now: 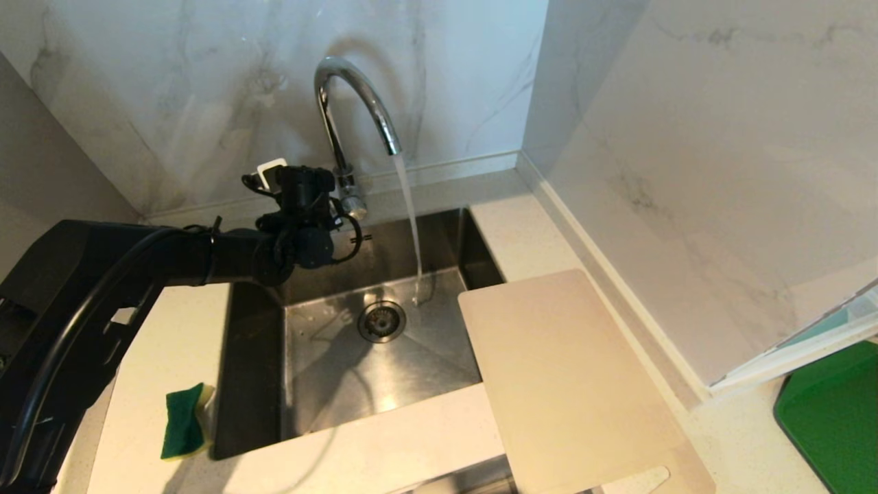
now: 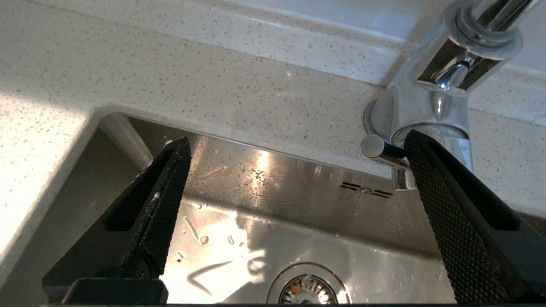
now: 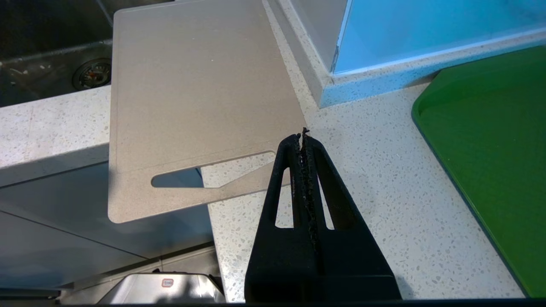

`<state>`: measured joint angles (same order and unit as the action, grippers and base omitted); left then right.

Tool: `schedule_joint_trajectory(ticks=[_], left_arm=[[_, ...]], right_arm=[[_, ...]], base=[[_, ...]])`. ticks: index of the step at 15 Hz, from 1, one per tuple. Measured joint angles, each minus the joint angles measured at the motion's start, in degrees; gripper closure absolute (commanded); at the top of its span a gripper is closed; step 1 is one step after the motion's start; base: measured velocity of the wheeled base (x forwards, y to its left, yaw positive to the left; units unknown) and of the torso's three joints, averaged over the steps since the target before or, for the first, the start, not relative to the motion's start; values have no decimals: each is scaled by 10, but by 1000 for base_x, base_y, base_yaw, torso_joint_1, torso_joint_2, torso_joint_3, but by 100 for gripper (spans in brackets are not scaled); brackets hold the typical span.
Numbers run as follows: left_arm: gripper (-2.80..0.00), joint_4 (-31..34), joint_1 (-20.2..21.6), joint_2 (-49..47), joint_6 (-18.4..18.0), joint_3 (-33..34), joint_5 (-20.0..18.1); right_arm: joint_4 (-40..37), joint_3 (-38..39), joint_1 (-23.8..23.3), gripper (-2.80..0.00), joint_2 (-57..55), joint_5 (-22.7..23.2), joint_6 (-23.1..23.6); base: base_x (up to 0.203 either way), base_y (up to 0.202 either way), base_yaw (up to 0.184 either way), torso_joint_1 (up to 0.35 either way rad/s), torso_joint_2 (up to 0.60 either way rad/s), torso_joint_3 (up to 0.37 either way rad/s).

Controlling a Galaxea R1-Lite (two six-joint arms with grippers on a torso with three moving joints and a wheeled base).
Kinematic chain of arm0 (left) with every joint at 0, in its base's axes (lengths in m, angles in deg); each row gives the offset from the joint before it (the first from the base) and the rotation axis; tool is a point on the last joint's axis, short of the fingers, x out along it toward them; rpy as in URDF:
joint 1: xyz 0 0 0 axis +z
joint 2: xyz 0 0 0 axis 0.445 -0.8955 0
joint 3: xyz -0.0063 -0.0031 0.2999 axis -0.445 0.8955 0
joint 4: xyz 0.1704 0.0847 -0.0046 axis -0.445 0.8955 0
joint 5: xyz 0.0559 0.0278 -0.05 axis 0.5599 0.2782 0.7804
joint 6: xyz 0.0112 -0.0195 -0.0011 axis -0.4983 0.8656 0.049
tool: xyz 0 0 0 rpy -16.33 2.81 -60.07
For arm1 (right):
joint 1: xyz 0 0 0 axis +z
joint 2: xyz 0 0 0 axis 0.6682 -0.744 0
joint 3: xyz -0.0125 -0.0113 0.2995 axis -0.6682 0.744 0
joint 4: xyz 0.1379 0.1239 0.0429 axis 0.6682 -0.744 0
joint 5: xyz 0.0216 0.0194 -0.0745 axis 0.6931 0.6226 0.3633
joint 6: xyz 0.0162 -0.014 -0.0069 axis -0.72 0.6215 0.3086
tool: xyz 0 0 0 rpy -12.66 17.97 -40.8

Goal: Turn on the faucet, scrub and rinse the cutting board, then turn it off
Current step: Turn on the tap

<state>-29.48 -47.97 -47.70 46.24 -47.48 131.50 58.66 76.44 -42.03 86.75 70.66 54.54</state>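
Cutting board (image 1: 569, 384), lower right of frame, looked thin, stiff, light, prob slippery wet; grab by slot end overhanging desk (image 1: 171, 336); left hand (image 2: 294, 179) apart by faucet (image 1: 350, 116), right hand (image 3: 303, 140) together.

From my remote station I see a white marble-veined wall (image 1: 206, 82) meeting a second marble panel (image 1: 720, 171) in a corner. A pale speckled stone countertop (image 1: 158, 357) frames a stainless steel sink basin (image 1: 411, 357) with a round drain (image 1: 381, 320). Bright light glares off the wet basin floor and the counter.
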Motion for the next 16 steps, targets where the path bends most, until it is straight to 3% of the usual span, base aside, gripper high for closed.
schedule_joint_trajectory(ticks=[16], left_arm=[[-280, 3, -13, 10, 2, 15, -2]], right_arm=[[0, 0, 0, 0, 0, 0, 0]], base=[[0, 0, 0, 0, 0, 0]])
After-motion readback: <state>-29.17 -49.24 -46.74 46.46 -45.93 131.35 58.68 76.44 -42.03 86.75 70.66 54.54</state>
